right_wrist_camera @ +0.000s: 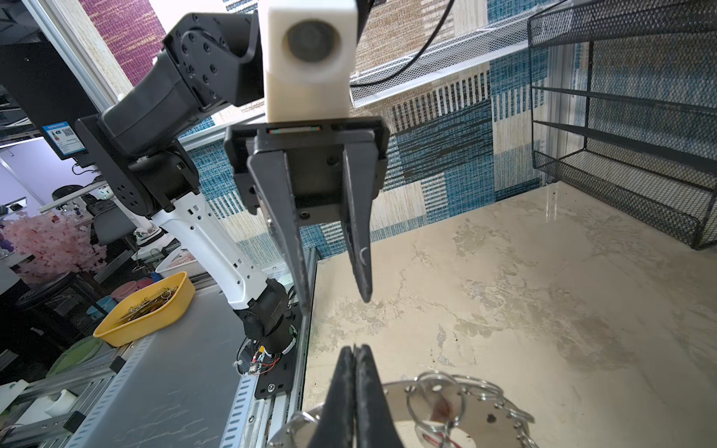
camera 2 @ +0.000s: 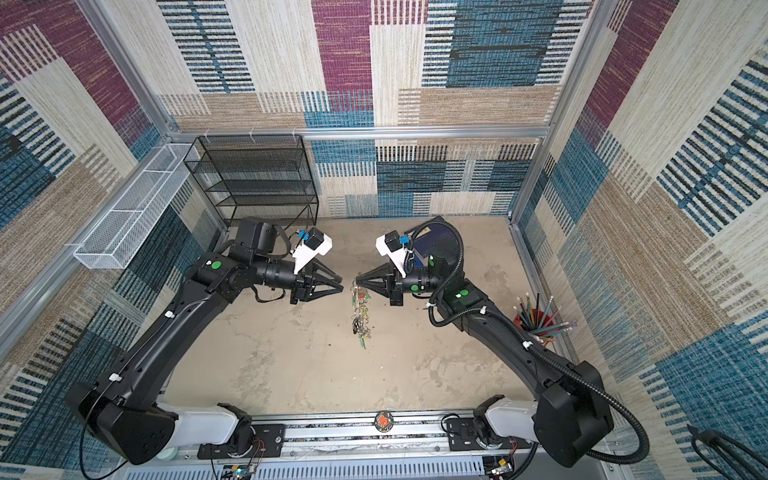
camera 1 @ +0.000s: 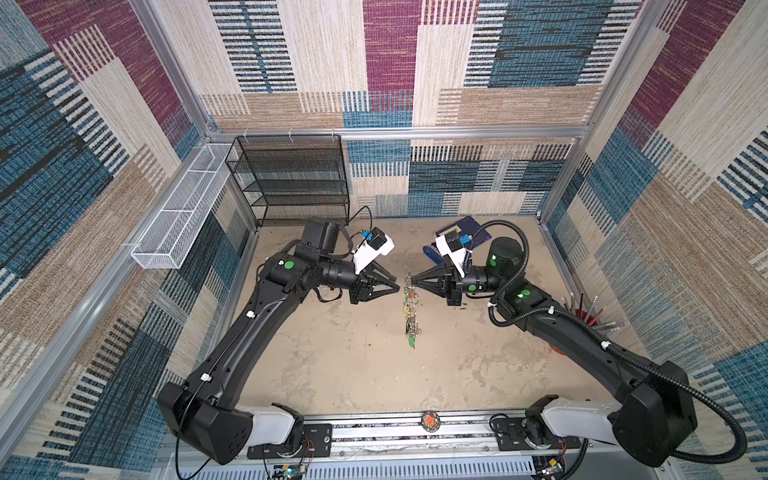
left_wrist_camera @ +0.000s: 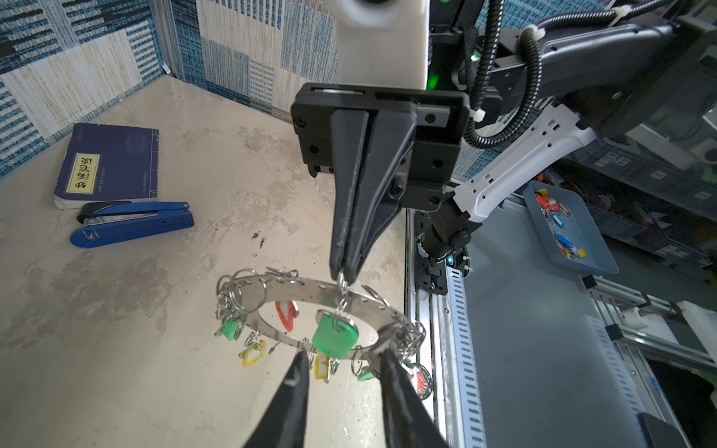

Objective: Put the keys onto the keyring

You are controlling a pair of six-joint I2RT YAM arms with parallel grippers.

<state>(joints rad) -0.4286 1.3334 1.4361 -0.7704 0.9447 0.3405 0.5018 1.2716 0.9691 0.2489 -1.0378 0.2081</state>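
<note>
The keyring (left_wrist_camera: 310, 291), a flat grey metal disc rimmed with split rings and coloured tags, hangs in the air over the middle of the table, as both top views show (camera 1: 410, 309) (camera 2: 360, 309). My right gripper (left_wrist_camera: 343, 271) (right_wrist_camera: 355, 349) (camera 1: 411, 284) is shut on one of its split rings. A key with a green tag (left_wrist_camera: 333, 338) dangles from that ring. My left gripper (left_wrist_camera: 345, 364) (right_wrist_camera: 334, 303) (camera 1: 397, 286) faces it from the left, open. Its fingertips (left_wrist_camera: 299, 366) stand close to the disc's rim with nothing between them.
A blue book (left_wrist_camera: 108, 163) and a blue stapler (left_wrist_camera: 132, 223) lie at the back right of the table. A black mesh shelf (camera 1: 291, 183) stands at the back left, with a white wire basket (camera 1: 183, 216) on the left wall. A red pencil cup (camera 1: 586, 320) is at the right edge.
</note>
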